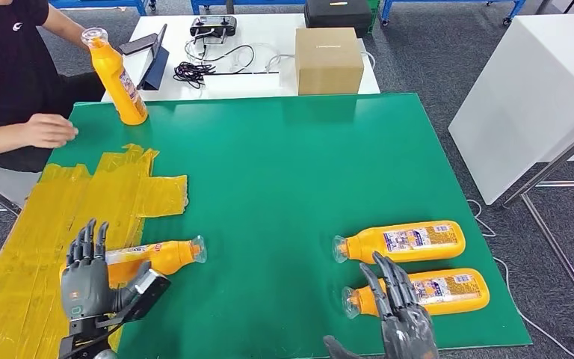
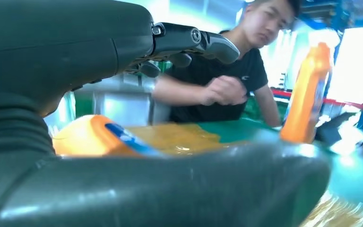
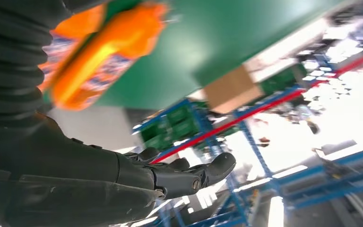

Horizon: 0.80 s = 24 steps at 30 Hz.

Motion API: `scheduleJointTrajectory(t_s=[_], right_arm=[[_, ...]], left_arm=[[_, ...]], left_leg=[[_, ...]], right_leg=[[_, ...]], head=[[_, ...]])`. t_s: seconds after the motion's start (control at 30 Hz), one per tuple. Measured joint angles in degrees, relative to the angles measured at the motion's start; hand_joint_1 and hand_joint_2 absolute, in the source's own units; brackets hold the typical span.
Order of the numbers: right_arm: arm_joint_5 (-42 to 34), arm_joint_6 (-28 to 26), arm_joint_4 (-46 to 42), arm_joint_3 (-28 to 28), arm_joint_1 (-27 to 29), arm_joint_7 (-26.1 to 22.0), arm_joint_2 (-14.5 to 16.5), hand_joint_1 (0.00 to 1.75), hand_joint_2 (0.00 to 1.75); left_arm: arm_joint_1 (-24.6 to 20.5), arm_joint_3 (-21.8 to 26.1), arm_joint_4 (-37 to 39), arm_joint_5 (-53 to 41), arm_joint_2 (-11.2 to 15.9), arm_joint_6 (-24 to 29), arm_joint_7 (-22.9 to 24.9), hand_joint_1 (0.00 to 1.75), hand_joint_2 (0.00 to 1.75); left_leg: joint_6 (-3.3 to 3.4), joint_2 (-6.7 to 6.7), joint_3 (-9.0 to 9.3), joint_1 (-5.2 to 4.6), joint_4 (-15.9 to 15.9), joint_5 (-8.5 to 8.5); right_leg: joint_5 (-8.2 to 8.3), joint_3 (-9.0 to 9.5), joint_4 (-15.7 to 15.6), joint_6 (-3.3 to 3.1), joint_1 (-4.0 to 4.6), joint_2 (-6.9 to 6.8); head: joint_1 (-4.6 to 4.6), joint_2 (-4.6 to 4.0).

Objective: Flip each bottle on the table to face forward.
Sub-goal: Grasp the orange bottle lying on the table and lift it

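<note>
Green matting covers the tabletop (image 1: 284, 172), with yellow tape patches (image 1: 60, 217) at 8 o'clock and a seated person (image 1: 7, 67) at 10 o'clock beside an upright bottle (image 1: 118, 77). Three bottles lie flat. The left bottle (image 1: 161, 256) lies at 7 o'clock, cap toward 3 o'clock; the left hand (image 1: 90, 280) stands at its base, fingers spread and raised, holding nothing. Two right bottles lie at 5 o'clock: the far bottle (image 1: 403, 242) and the near bottle (image 1: 426, 292), labels showing. The right hand (image 1: 400, 314), fingers apart and empty, hovers over the near bottle's neck. Judged best practice: close around the body rather than the tapering neck, then roll about the long axis.
</note>
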Motion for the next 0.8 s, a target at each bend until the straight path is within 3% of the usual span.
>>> scheduleJointTrajectory(t_s=[0.13,0.27,0.37,0.63,0.7,0.8], right_arm=[[2.57,-1.65,-3.41,0.70,3.45,10.26,-7.33,0.00,1.75],[2.69,-1.56,-4.71,-0.60,7.00,17.16,-11.58,0.00,1.75],[0.39,-1.65,-4.84,-3.75,10.56,18.91,-13.78,0.00,1.75],[-5.32,-0.22,-4.95,-12.60,16.89,14.72,-14.77,0.00,1.75],[-8.49,2.68,-4.99,-16.54,18.85,9.66,-13.33,0.00,1.75],[-11.96,11.49,-4.99,-24.47,20.98,-1.21,-8.27,0.00,1.75]], left_arm=[[1.10,2.30,-3.78,21.95,-2.05,-5.68,-10.57,0.00,0.00],[2.40,3.02,-7.60,35.68,-3.90,-16.07,-16.02,0.00,0.00],[4.30,2.80,-11.46,42.82,-5.48,-22.88,-18.22,0.00,0.00],[7.90,1.35,-18.17,49.60,-7.05,-29.92,-20.23,0.00,0.00],[9.08,0.63,-19.90,50.97,-7.18,-31.83,-20.97,0.00,0.00],[10.41,-0.50,-22.10,51.59,-7.33,-32.61,-21.47,0.00,0.00]], left_leg=[[0.01,0.04,0.07,-0.01,0.00,0.00],[0.02,0.00,0.16,-0.01,0.00,-0.05],[0.02,0.04,0.11,-0.01,0.00,-0.03],[0.02,0.02,0.16,0.00,0.00,-0.06],[0.01,0.02,0.17,0.00,-0.01,-0.08],[0.00,0.01,0.18,0.01,-0.01,-0.09]], right_leg=[[0.01,-0.07,-0.02,0.00,-0.01,0.03],[-0.02,-0.26,-0.04,-0.02,-0.04,-0.01],[0.00,0.05,-0.03,0.00,-0.04,0.01],[-0.01,-0.20,-0.04,-0.01,-0.03,0.01],[-0.02,-0.36,-0.04,-0.02,-0.02,0.01],[-0.03,-0.42,-0.04,-0.03,0.00,0.00]], head=[[-0.01,0.00],[-0.02,0.00],[-0.02,0.00],[-0.02,0.00],[-0.01,0.00],[-0.02,0.00]])
